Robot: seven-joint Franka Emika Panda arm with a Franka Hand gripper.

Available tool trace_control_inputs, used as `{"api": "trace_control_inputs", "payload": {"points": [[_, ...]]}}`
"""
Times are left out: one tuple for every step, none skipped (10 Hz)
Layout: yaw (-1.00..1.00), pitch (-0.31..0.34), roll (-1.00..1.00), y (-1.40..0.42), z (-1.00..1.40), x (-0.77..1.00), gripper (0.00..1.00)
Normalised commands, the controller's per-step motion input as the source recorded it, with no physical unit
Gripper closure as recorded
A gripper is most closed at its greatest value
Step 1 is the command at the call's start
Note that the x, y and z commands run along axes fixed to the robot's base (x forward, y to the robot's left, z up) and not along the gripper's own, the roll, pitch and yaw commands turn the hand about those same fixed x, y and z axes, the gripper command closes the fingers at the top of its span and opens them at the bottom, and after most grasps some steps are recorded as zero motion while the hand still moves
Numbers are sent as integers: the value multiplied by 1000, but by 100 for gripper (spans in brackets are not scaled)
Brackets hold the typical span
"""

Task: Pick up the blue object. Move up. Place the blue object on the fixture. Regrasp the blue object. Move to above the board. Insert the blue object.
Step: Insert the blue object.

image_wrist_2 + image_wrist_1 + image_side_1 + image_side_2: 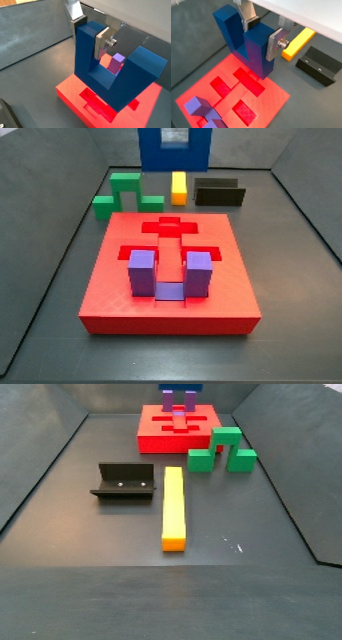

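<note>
Silver finger plates of the hand are clamped on one prong of the blue object, which hangs in the air above the board with its prongs up at the fingers and its joining bar pointing down toward the red surface; in both wrist views one plate with its screw lies flat against the prong's side, and the matching view shows the hand gripping the blue object well clear of the board beneath it. In a side view only the lower part of the blue object shows at the top edge of the frame, above the far end of the board — the hand itself is cut off there. A lilac-purple U-shaped block sits seated in a slot at the board's near end, prongs upward, while cross-shaped recesses beyond it lie open. Past the board on the dark counter stand a green block, a yellow bar and the fixture, side by side near the back wall. From the opposite side the fixture sits just beside the yellow bar and holds nothing, the green block rests close to the board
</note>
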Motion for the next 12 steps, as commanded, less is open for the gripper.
{"api": "trace_control_inputs", "payload": {"points": [[0,-354,146,0,-429,0,100],[0,-90,106,0,-466,37,100],[-51,184,137,-134,-523,397,100],[-14,251,244,-180,-549,449,100],[0,266,256,-214,-520,520,100],[0,204,274,-194,-557,406,100],[0,153,283,-140,-483,337,100],[0,119,164,-111,-357,189,100],[0,44,0,-9,-266,0,100],[11,-57,-170,66,0,-143,100],[129,-24,-167,0,180,-63,100],[134,0,-207,0,0,-189,100]]}}
